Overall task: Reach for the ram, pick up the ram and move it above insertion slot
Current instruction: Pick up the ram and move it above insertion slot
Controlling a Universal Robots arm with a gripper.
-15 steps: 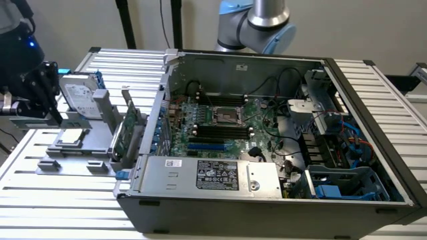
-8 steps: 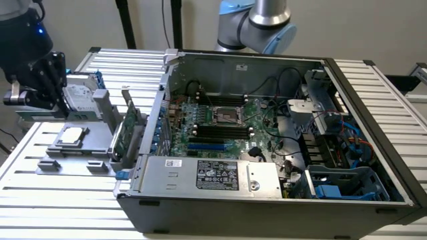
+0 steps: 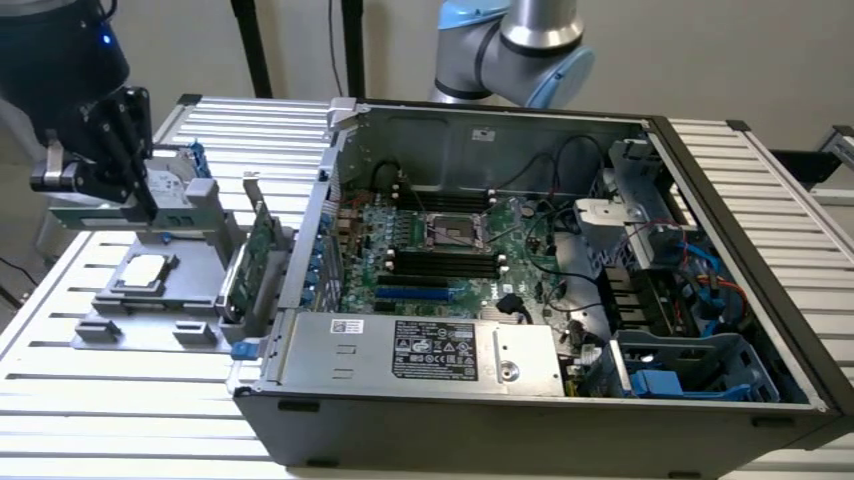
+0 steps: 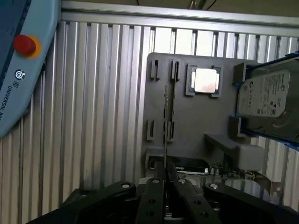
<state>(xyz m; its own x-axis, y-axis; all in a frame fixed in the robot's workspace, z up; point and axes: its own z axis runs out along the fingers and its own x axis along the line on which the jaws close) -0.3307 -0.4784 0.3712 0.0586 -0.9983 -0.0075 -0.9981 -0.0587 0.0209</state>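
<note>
Gripper [image 4: 164,181] clamped on the ram [image 4: 165,122], up over the grey fixture plate [image 4: 196,116].

Fingers [image 4: 153,191] drawn in against both faces of the thin green stick, seen edge-on in the wrist view as a narrow line reaching out from between them. Held clear of the plate, between its two columns of small slot brackets. On the same plate: a square processor [image 4: 204,80] in its recess, and a hard drive [image 4: 266,95] standing at one edge. In the exterior view, hanging high on the exterior view's left, well apart from the open computer case [image 3: 534,430] and short of its motherboard [image 3: 447,240]. Upright expansion card [image 3: 260,235] between plate and case. Ribbed metal table [image 4: 103,116] underneath.
</note>
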